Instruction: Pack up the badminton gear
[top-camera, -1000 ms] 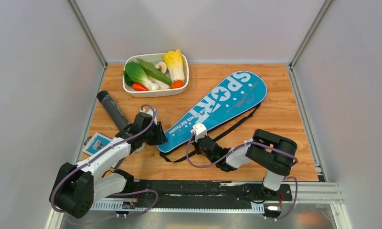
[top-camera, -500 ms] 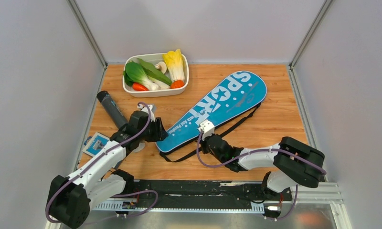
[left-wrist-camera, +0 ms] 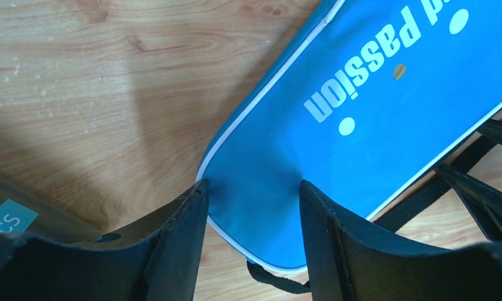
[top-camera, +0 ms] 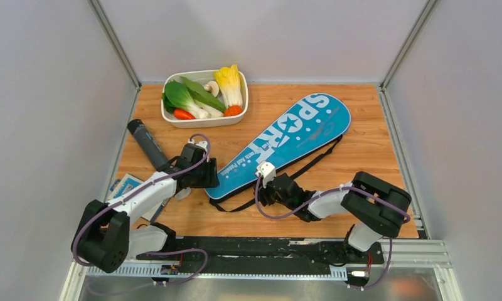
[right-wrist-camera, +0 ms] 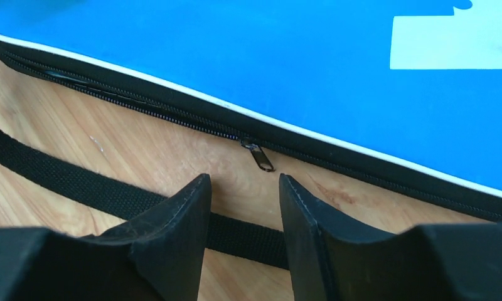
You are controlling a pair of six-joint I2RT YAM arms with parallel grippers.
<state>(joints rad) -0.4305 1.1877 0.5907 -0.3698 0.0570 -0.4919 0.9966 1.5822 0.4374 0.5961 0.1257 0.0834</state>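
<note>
sport cover (top-camera: 286, 141) lies diagonally, apparently flat, wide head pointing far-right.

Top view: the near end of the black tube (top-camera: 147, 144) passes behind the left arm (top-camera: 145, 193), which also covers part of the card (top-camera: 125, 185). The small print on the blue cover (top-camera: 299, 125) is partly legible. Wrist views: the cover runs off the frame edges, and the strap (right-wrist-camera: 54, 174) disappears beneath the right gripper (right-wrist-camera: 243, 183).
</note>
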